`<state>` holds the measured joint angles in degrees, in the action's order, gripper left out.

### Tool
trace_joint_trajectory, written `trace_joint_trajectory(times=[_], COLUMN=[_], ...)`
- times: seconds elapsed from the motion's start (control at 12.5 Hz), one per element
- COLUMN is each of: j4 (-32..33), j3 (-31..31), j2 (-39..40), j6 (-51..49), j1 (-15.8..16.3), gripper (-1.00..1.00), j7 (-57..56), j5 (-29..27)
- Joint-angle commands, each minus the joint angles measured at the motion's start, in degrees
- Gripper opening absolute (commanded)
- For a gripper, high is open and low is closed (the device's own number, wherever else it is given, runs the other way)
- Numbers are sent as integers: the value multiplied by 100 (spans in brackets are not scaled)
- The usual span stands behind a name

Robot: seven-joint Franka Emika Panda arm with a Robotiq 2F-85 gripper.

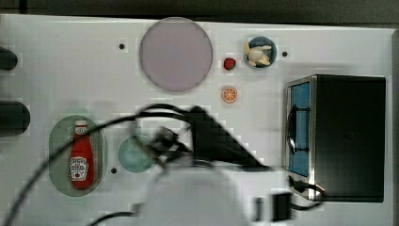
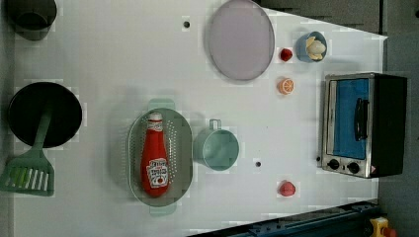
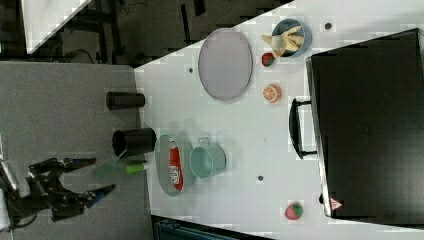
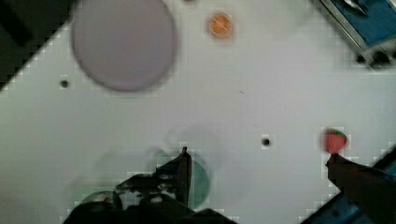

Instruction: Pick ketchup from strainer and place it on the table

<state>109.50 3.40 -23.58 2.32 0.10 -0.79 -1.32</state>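
The gripper (image 4: 257, 161) is hanging high above the table (image 2: 113, 59) with its fingers spread wide and nothing between them, sitting over bare table to the top view's right of the round green cup (image 1: 135, 153). Off toward the top view's left, the ketchup (image 1: 81, 159) is lying flat in the strainer (image 1: 58, 160), just beside that cup, cap pointing to the top view's top, its long axis running along the basket's length.
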Motion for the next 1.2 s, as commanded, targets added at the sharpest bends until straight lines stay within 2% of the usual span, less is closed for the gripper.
trace_joint_trajectory(times=[0.08,0.48,0.8,1.2], j4=[205,225,397,998], j3=[799,2121,3024,3312], j2=[901,1697,2505,3395], j6=[281,850,1866,3441], j1=[355,395,420,500], gripper=[100,100,100,100], j7=[245,281,314,398], j5=[7,7,45,394])
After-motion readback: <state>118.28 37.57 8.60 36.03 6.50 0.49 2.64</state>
